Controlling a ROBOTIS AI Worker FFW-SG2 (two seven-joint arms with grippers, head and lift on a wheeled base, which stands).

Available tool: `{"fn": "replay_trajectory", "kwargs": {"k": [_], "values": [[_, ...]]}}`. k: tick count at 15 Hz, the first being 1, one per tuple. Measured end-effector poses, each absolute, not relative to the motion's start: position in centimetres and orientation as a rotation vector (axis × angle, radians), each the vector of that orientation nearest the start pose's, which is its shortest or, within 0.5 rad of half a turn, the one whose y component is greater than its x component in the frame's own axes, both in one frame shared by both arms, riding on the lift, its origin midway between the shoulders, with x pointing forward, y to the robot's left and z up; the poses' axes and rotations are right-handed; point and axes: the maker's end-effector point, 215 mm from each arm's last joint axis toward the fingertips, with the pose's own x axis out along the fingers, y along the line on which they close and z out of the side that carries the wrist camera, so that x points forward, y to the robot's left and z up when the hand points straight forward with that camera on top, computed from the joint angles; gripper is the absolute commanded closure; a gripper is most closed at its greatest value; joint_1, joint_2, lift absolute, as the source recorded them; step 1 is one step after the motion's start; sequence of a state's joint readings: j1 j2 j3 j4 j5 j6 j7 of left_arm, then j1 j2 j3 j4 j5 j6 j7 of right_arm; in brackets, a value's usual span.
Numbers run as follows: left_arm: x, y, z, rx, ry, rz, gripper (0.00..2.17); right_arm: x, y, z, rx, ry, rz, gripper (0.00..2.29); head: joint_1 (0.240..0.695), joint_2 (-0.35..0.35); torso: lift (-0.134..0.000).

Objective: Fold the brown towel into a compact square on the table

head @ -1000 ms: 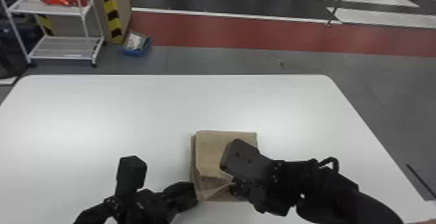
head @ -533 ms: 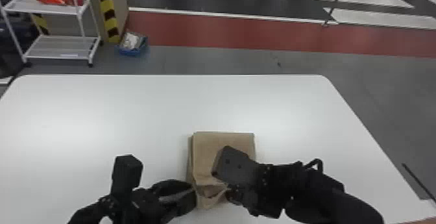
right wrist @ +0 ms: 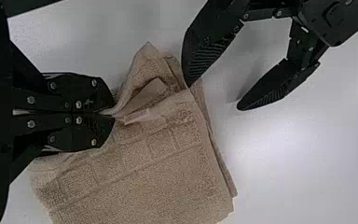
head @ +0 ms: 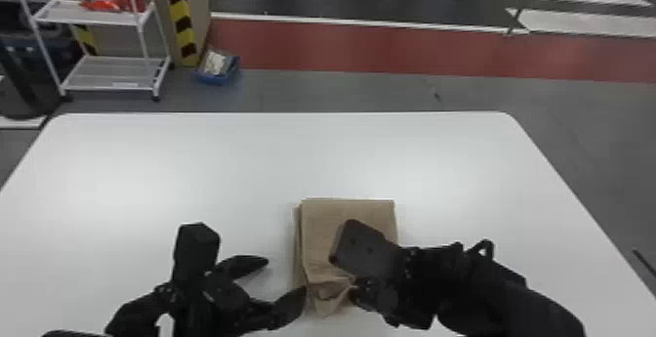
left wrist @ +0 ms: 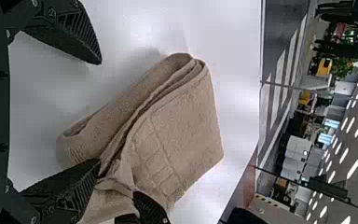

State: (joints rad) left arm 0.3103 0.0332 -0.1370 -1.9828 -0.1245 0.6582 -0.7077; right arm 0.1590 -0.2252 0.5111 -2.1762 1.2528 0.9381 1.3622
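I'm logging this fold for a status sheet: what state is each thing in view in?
Brown towel: folded in layers on the table, one edge pinched up
Right gripper: shut on the towel's edge
Left gripper: open, one finger at the towel's edge
Table: bearing the towel
White cart: standing, red-orange things on its upper shelf
Blue bin: open-topped, holding something pale

I'm looking at a workshop or industrial hall: striped posts (head: 179,18), a wire cart (head: 110,73), a red floor band (head: 366,48), white floor bars (head: 585,21), and rows of ceiling lights (left wrist: 353,169).
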Motion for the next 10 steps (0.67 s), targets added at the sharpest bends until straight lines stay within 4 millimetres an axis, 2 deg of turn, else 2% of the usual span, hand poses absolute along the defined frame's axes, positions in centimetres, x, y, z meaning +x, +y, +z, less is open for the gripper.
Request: {"fn": "replay_trajectory", "kwargs": {"k": [3,5,8,10], "values": [[40.6,5.8,-45.8,-0.054,0.573,-0.751,0.15,36.4,-10.8,-43.8,-0.843,0.881,0.876,1.29,0.695,-0.078,-0.125],[41.7,6.2,-44.3,-0.079,0.538,-0.716,0.15,36.4,-10.8,-43.9,-0.843,0.883,0.877,1.29,0.695,-0.068,-0.125],[42.0,4.4,-41.4,-0.104,0.478,-0.727,0.15,36.4,-10.6,-43.9,-0.843,0.882,0.88,1.29,0.695,-0.087,-0.125],[41.7,2.9,-40.5,-0.109,0.464,-0.748,0.15,36.4,-10.6,-43.9,-0.843,0.882,0.879,1.29,0.695,-0.102,-0.125]]}}
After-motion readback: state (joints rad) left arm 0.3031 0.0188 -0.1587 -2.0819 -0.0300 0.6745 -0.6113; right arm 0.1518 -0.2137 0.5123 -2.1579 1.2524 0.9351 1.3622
